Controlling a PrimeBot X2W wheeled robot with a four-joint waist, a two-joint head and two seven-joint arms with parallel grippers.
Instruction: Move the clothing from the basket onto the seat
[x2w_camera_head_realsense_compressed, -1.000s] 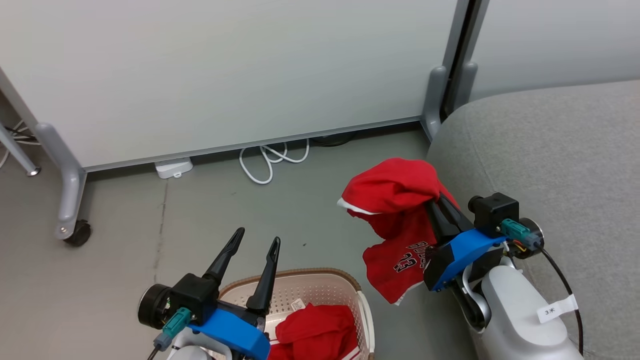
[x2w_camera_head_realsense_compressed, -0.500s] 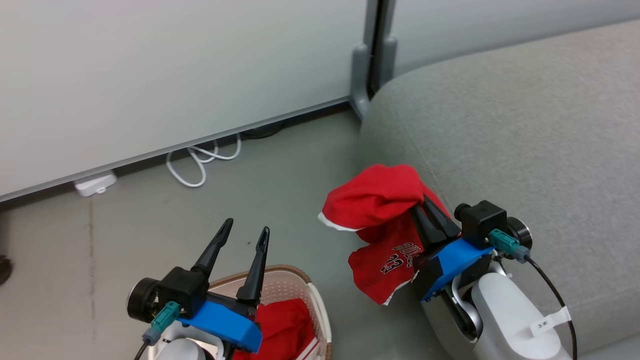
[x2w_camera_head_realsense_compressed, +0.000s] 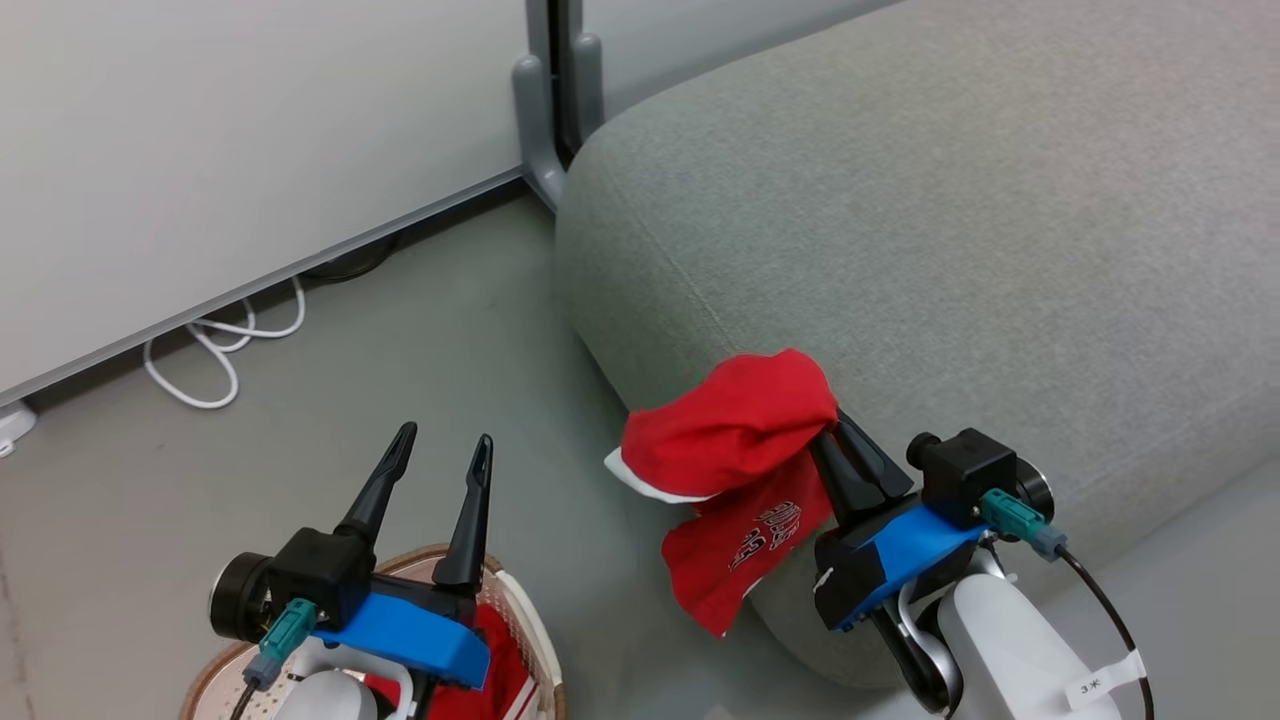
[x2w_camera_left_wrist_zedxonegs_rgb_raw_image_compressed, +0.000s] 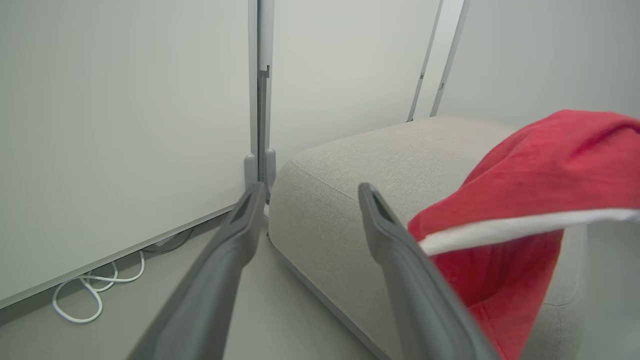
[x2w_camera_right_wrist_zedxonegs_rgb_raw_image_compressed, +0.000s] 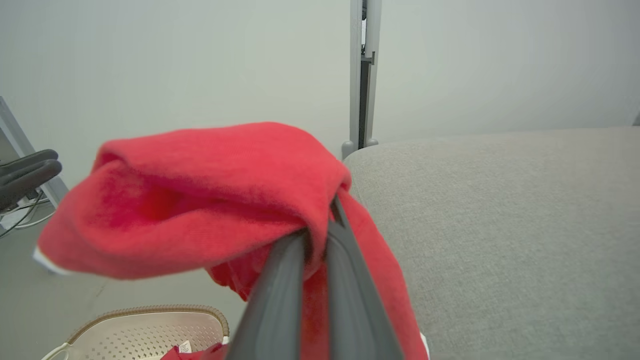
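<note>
A bright red piece of clothing (x2w_camera_head_realsense_compressed: 730, 440) with a white stripe and printed lettering hangs bunched from my right gripper (x2w_camera_head_realsense_compressed: 830, 425), which is shut on it beside the front corner of the grey seat (x2w_camera_head_realsense_compressed: 950, 200). In the right wrist view the two fingers pinch the clothing (x2w_camera_right_wrist_zedxonegs_rgb_raw_image_compressed: 200, 200) in front of the seat (x2w_camera_right_wrist_zedxonegs_rgb_raw_image_compressed: 500, 200). My left gripper (x2w_camera_head_realsense_compressed: 445, 437) stands open with nothing in it above the basket (x2w_camera_head_realsense_compressed: 535, 640), where another red piece of clothing (x2w_camera_head_realsense_compressed: 500, 655) lies. The left wrist view has its gripper (x2w_camera_left_wrist_zedxonegs_rgb_raw_image_compressed: 310, 190) open, with the hanging clothing (x2w_camera_left_wrist_zedxonegs_rgb_raw_image_compressed: 540, 170) to its right.
Pale partition panels on grey foot posts (x2w_camera_head_realsense_compressed: 545, 150) stand behind the seat. A white cable coil (x2w_camera_head_realsense_compressed: 210, 350) lies on the grey floor by the panel's base. Bare floor lies between the basket and the seat.
The head camera has swung right, so the seat takes up more of the picture and the basket sits lower left. The right gripper still holds the red clothing, now against the seat's corner.
</note>
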